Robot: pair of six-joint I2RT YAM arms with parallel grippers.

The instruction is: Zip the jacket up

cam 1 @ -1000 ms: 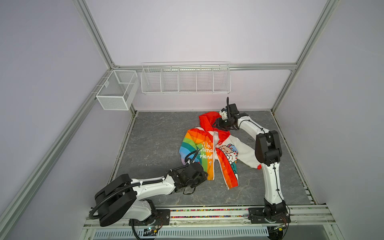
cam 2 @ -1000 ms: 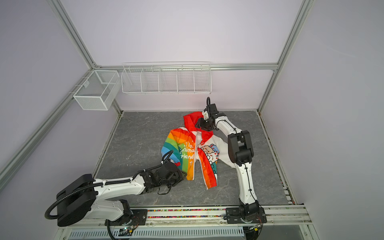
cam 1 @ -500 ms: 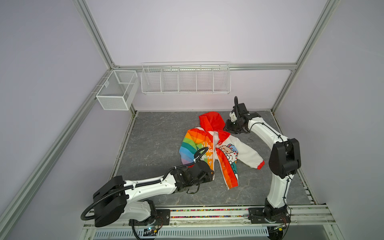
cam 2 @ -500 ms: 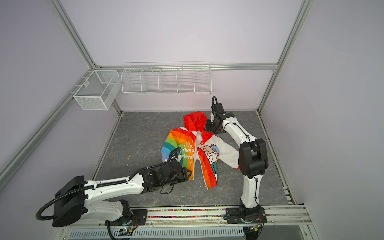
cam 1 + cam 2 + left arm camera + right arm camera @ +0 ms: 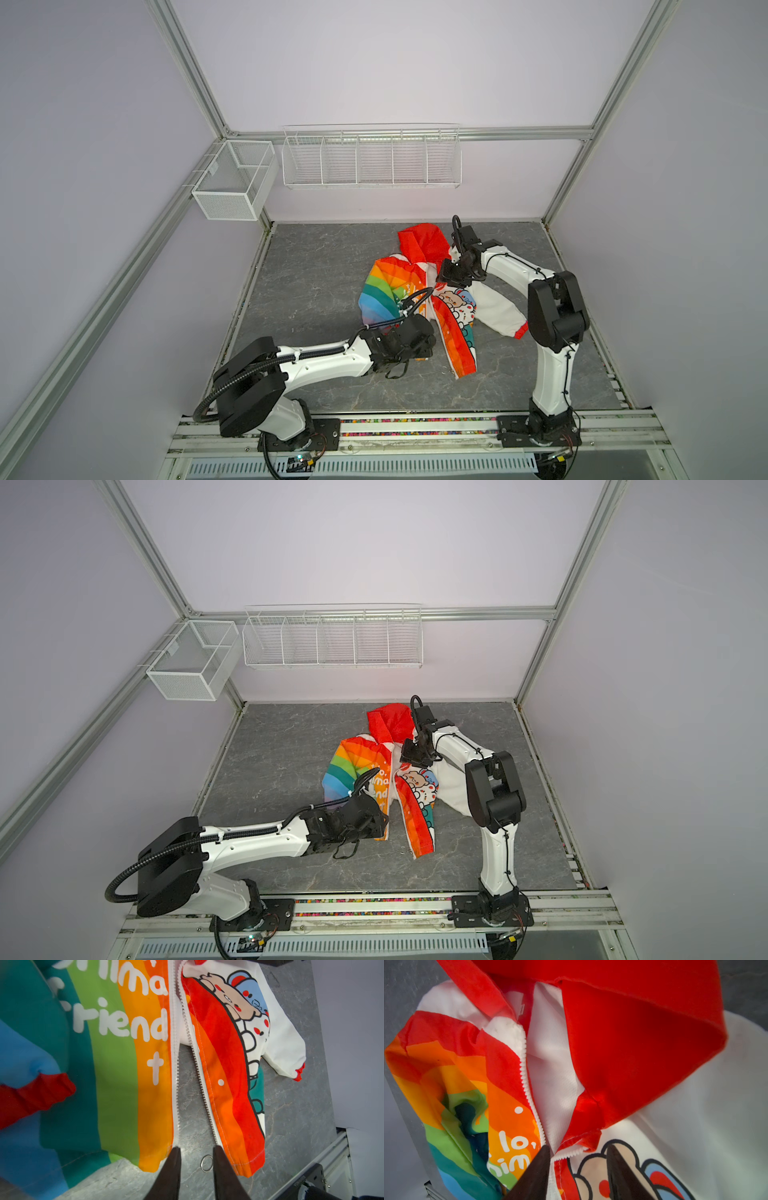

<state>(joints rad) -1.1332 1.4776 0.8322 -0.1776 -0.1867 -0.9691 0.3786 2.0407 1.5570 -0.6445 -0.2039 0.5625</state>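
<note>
Jacket [image 5: 399,286]: lying unzipped, front up, mid-bench [image 5: 324,266], with the red hood [image 5: 633,1043] pointing toward the back wall.
Left tool [image 5: 196,1157]: standing spread and empty at the hem between both zipper [image 5: 175,1064] ends, probably lining up to join them. A metal ring [image 5: 207,1163] is lying between its tips.
Right tool [image 5: 579,1169]: sitting spread astride the collar-end teeth, gripping nothing visibly, probably steadying the top.

1 jacket [image 5: 390,286], 2 baskets [image 5: 226,203] [image 5: 371,166]

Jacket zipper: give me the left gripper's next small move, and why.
Probably ease the left gripper forward onto the bottom end of the rainbow half's zipper tape and close. Its jaws stand open, holding nothing; that tape and the cartoon half's teeth lie apart at the hem with bare table between. A small metal ring lies between the fingertips; whether it is the pull, I cannot tell.
</note>
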